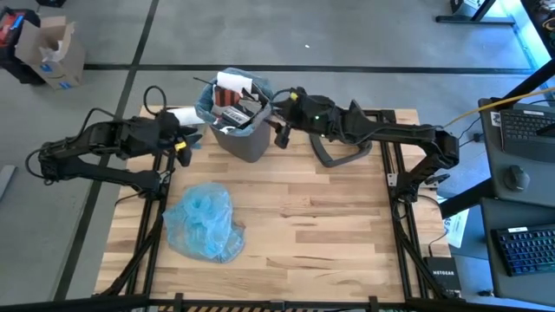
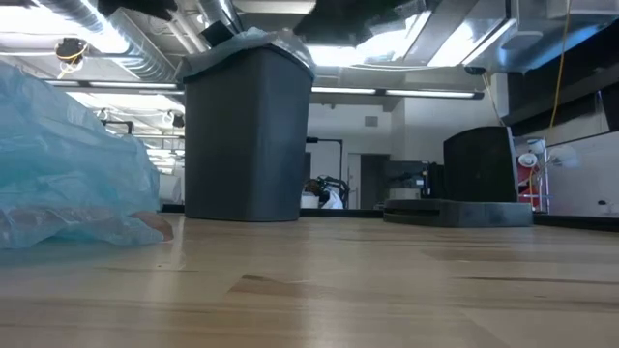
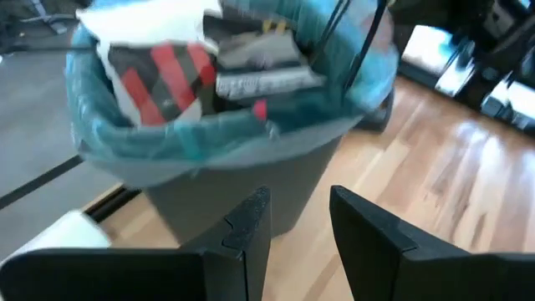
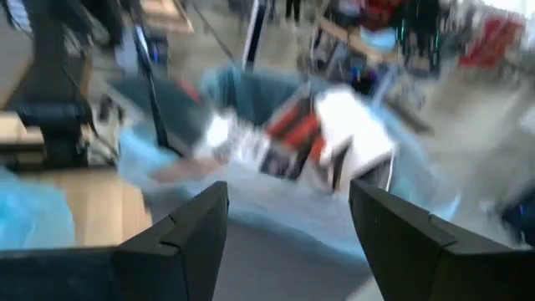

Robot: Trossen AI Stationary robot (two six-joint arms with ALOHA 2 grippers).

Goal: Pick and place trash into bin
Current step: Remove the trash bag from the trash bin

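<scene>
Your bin [image 1: 238, 130] sits at the table's far edge, stuffed with trash [image 1: 236, 102]. Left gripper [image 1: 184, 139] and right gripper [image 1: 279, 111] flank its rim, both parted and empty; open tabletop [image 1: 303, 225] lies nearer you

I counted one bin [image 1: 238, 130] on the table [image 1: 329, 225], with one light blue liner inside it. In the bin there was one red-black-white printed packet [image 3: 163, 84], and perhaps two thin dark sticks [image 3: 355, 38], though the wrist views were blurred. One loose blue bag [image 1: 204, 224] lay on the wood. One grey lid [image 1: 342, 152] was beside the bin. I had two arms, each with two fingers.
</scene>
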